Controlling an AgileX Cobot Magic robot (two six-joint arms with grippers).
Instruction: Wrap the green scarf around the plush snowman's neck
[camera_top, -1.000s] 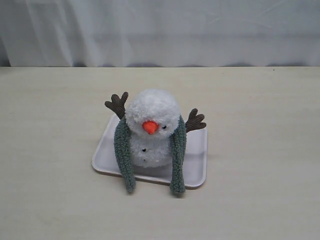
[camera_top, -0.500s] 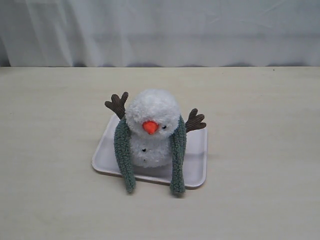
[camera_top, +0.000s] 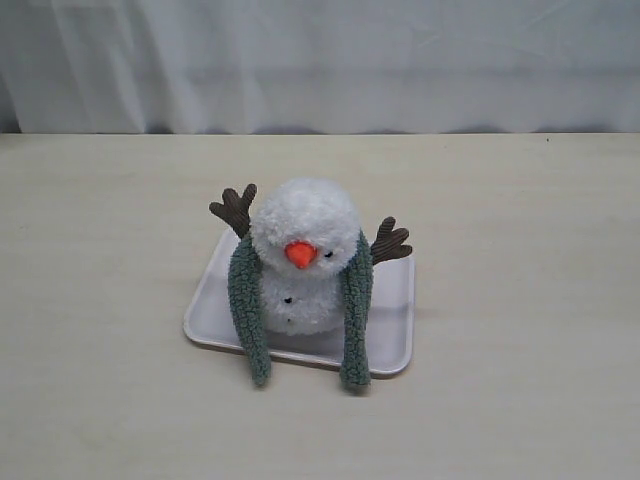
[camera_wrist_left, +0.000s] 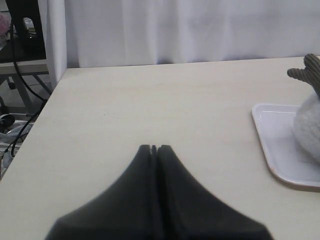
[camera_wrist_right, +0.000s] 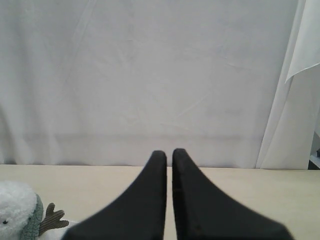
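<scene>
The plush snowman (camera_top: 303, 255) sits upright on a white tray (camera_top: 392, 335) at the middle of the table. The green scarf (camera_top: 354, 315) hangs behind its neck, and both ends drop down its front onto the table, one on each side. Neither gripper appears in the exterior view. In the left wrist view my left gripper (camera_wrist_left: 154, 148) is shut and empty, with the tray (camera_wrist_left: 272, 135) and the snowman's twig arm (camera_wrist_left: 306, 72) off to one side. My right gripper (camera_wrist_right: 169, 152) is shut and empty too; the snowman (camera_wrist_right: 17, 212) shows at a corner of that view.
A white curtain (camera_top: 320, 60) closes off the far edge of the table. Beyond the table edge in the left wrist view stand cables and a dark stand (camera_wrist_left: 22, 30). The tan tabletop (camera_top: 520, 250) stretches bare on both sides of the tray.
</scene>
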